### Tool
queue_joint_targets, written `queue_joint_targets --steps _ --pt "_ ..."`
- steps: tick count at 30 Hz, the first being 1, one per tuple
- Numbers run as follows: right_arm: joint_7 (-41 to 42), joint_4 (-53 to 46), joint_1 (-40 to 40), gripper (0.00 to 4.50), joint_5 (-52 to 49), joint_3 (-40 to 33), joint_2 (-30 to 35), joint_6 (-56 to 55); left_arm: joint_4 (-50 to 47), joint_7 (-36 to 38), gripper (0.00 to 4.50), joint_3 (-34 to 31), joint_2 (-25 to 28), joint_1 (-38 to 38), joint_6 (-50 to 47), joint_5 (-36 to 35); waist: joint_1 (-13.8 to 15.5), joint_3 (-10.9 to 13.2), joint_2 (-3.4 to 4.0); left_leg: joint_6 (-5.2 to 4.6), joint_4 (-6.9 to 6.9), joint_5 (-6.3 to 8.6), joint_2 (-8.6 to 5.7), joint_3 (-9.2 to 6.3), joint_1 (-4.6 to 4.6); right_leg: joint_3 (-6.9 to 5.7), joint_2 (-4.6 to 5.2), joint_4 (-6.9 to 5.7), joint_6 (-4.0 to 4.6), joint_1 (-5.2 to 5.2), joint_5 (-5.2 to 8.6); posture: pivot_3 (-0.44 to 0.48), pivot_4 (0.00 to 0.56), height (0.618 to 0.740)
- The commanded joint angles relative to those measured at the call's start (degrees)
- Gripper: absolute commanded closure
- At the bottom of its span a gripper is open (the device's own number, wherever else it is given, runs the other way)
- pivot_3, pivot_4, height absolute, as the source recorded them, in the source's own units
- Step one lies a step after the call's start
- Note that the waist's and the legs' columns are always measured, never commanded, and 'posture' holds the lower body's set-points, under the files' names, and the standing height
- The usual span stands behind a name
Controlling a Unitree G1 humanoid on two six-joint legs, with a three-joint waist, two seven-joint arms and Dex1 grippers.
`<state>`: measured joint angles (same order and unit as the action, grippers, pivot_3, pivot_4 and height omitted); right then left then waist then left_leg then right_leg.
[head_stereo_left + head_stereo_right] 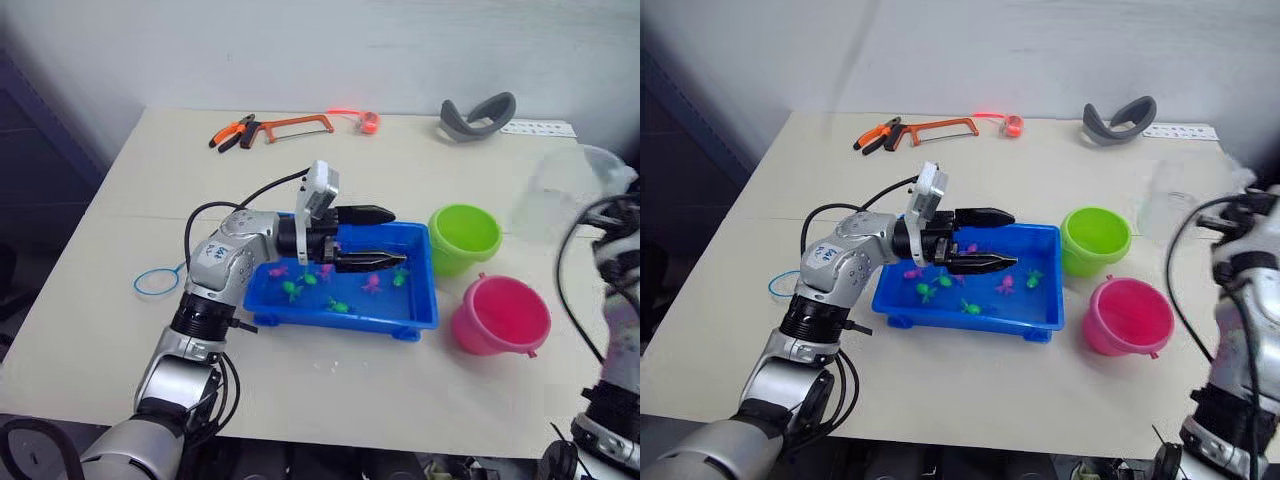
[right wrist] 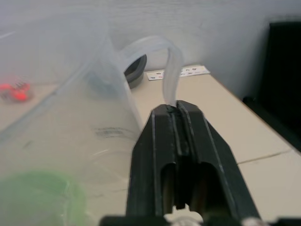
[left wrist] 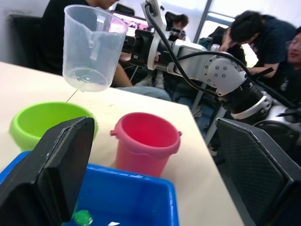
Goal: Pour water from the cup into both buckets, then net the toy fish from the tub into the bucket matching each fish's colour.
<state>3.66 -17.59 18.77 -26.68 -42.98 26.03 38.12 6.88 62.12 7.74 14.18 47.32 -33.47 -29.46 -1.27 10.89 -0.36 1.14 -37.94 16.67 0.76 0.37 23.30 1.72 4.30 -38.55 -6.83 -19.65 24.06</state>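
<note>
Cup (image 3: 91,47), pinched by its handle in the right gripper (image 2: 176,110), hung to the right of the green bucket (image 1: 464,236). The left gripper (image 1: 385,238) (spread, empty) hovered over the tub (image 1: 420,310). The cup was all but empty.

Left hand (image 1: 992,239) over blue tub (image 1: 970,317), two black fingers apart, nothing between them. Tiny pink and green toy fish (image 1: 1006,285) lie in tub. Lime green bucket (image 1: 1095,240) just beside tub's far right corner; hot pink bucket (image 1: 1129,317) nearer, close beside green one. Clear cup (image 1: 1175,205) held raised beyond green bucket. Hacksaw (image 1: 940,126), pliers (image 1: 878,136) at far edge of counter (image 1: 970,400).
</note>
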Motion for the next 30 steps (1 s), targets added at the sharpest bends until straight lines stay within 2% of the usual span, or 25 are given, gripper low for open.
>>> queue_joint_targets --steps 1,5,12,19,30 --pt "-3.4 -10.1 -5.5 4.49 -9.0 -11.3 -0.5 6.7 -4.7 2.8 0.0 -0.2 0.1 1.6 -2.4 -3.9 0.3 0.0 0.0 0.0 0.01 0.0 0.0 0.0 0.0 0.01 0.0 0.03 0.0 0.01 0.0 0.0 0.15 0.74" --pt "-6.3 -15.5 -13.6 4.49 -16.5 -18.4 -4.7 9.2 -6.4 4.6 0.0 0.0 0.4 2.0 -4.4 -5.7 0.6 0.0 0.0 0.0 0.1 0.0 0.02 0.01 -0.02 0.06 -0.08 0.11 0.0 0.05 0.0 0.0 0.15 0.74" --pt "-6.0 -15.7 -25.1 4.49 -14.2 -17.6 -11.6 0.8 -4.8 7.6 0.0 0.8 0.6 3.6 -5.0 -6.0 -0.4 0.0 0.05 0.01 0.11 -0.01 0.04 0.14 -0.17 0.24 -0.15 0.13 0.0 0.04 0.0 0.0 0.15 0.74" --pt "-3.0 -7.2 -29.2 4.49 -8.1 -13.3 -12.4 -10.8 -3.0 9.2 0.0 1.4 0.9 5.5 -4.6 -5.3 -0.4 0.0 0.07 0.02 0.1 -0.01 0.02 0.16 -0.19 0.26 -0.15 0.25 0.0 0.04 0.0 0.0 0.15 0.74" --pt "-0.4 8.0 -29.0 4.49 -1.5 -7.2 -13.0 -27.2 -5.6 9.9 0.0 2.8 2.5 4.5 -6.8 -5.8 -0.4 -0.1 0.11 0.02 0.11 -0.01 0.02 0.17 -0.2 0.28 -0.13 0.26 0.0 0.04 0.0 0.0 0.15 0.74"
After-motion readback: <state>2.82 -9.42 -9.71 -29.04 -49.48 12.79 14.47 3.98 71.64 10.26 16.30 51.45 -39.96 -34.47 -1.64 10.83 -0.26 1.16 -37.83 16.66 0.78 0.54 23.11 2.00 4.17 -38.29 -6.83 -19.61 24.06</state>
